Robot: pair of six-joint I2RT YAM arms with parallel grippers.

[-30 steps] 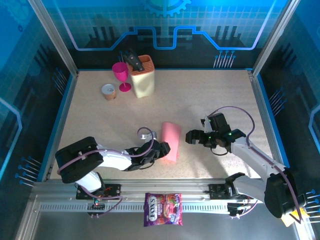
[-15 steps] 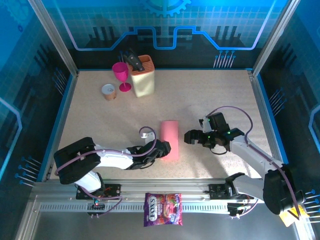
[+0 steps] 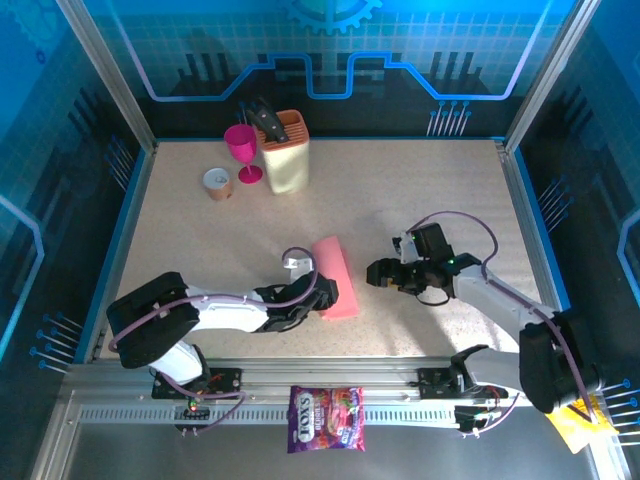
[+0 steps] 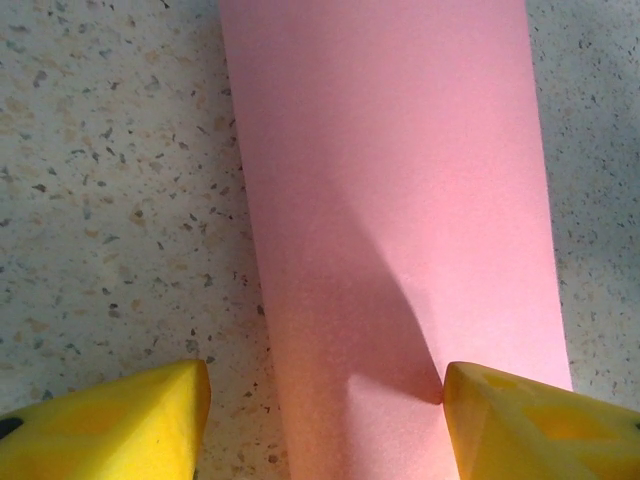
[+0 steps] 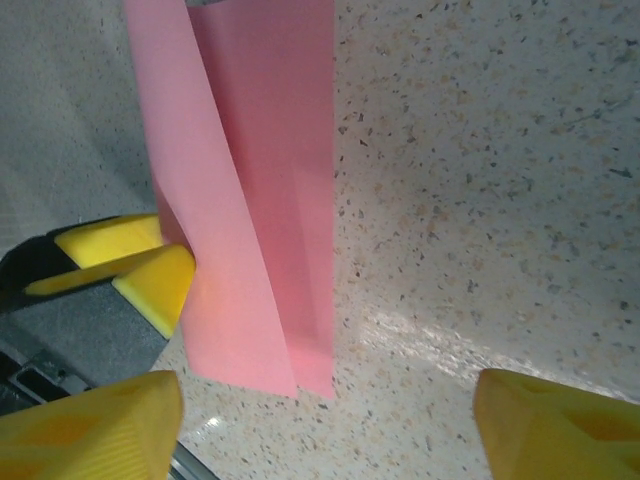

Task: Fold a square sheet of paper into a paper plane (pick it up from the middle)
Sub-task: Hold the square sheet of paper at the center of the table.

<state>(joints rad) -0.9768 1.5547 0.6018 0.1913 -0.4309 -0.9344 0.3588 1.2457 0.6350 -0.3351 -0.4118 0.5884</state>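
The square sheet of paper, folded just once into a long strip, lies mid-front on the worktop, left end effector part open across its left long edge, right end effector unclenched and empty nearby, with every nose and wing crease left to do.

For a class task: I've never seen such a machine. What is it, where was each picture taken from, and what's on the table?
Two robot arms share a table. One picture looks down on the left arm and right arm. The other two come from wrist cameras, each showing its own yellow jaws. A folded pink paper lies between the arms; the left jaws stand part open across its left long edge, the right jaws open beside it. Nothing is held. A goblet and beige block stand behind.
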